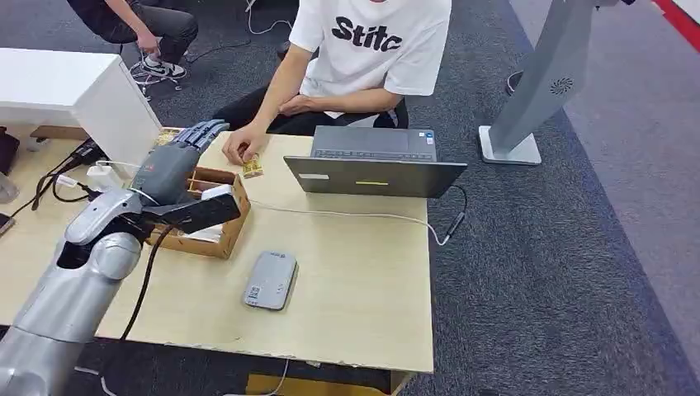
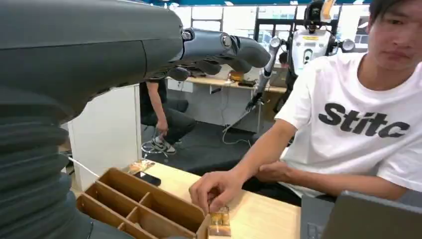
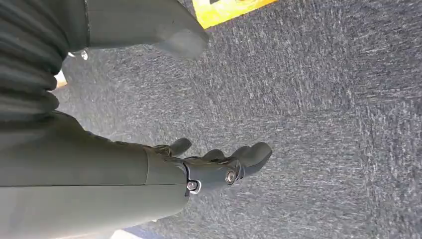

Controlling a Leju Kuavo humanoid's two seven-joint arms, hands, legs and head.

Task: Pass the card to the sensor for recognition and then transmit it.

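A small yellowish card (image 1: pixel 253 167) lies flat on the wooden table (image 1: pixel 363 272), held by a seated person's hand (image 1: pixel 238 147). In the left wrist view the same card (image 2: pixel 220 223) sits under that person's fingers (image 2: pixel 214 188). My left hand (image 1: pixel 183 155) hovers over the wooden divider box (image 1: pixel 221 235), a short way left of the card, its fingers (image 2: pixel 224 49) stretched out and holding nothing. The grey card sensor (image 1: pixel 271 280) lies flat nearer the table's front. My right hand (image 3: pixel 219 167) hangs over the carpet, its fingers loosely apart and holding nothing.
A grey laptop (image 1: pixel 376 161) stands at the far edge, with a cable (image 1: pixel 355 214) running across the table. The person in a white shirt (image 1: pixel 371 49) sits behind it. A white cabinet (image 1: pixel 74 87) and cables (image 1: pixel 66 177) lie to the left. A grey stand (image 1: pixel 536 91) rises at the right.
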